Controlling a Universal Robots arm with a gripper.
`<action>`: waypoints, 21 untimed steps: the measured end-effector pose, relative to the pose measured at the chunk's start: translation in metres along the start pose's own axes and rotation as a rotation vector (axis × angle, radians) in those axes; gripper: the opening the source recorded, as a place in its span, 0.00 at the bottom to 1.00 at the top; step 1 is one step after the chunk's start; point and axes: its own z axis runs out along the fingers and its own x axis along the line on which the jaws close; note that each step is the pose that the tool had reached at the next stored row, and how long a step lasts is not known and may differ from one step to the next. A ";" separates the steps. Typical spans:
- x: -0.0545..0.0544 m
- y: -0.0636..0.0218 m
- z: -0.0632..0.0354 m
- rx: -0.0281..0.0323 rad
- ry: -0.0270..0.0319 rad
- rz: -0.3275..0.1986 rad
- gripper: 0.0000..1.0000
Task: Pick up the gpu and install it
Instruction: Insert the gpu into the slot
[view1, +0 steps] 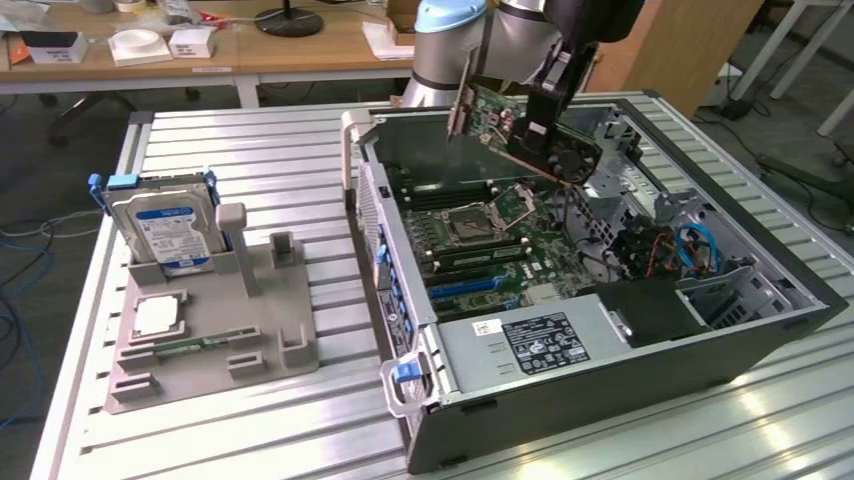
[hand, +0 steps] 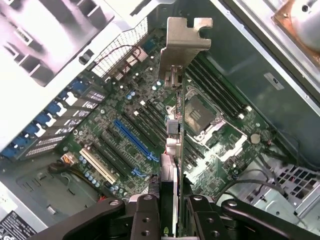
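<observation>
Open tower with the card above it. The gripper (view1: 545, 112) was pinching the gpu (view1: 491, 108) by its upper edge, jaws pressed together on the board. The card hung clear of the motherboard (view1: 494, 250), over the far end of the computer case (view1: 747, 330), not yet seated in any slot. It hung tilted, I judged so that its connector edge faced down toward the board.

In the wrist view the gpu (hand: 170, 150) appeared edge-on between the black fingers (hand: 145, 215), with its bent metal bracket (hand: 186, 35) pointing away from the camera. Below the card lay the long blue slot (hand: 132, 137) and the square, metal-framed CPU socket (hand: 200, 112).

The card was a green circuit board with a black fan housing. The case was dark sheet metal with its side open. The silver hard drive (view1: 167, 225) stood upright in a grey moulded holder (view1: 200, 330) on the ribbed aluminium table (view1: 267, 150), well apart from the case.
</observation>
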 end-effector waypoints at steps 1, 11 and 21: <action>0.000 0.0000 0.0000 -0.0003 0.0007 -0.013 0.27; 0.000 -0.0004 0.0001 -0.0025 0.0067 -0.120 0.27; 0.000 -0.0005 0.0006 -0.0051 0.0134 -0.245 0.27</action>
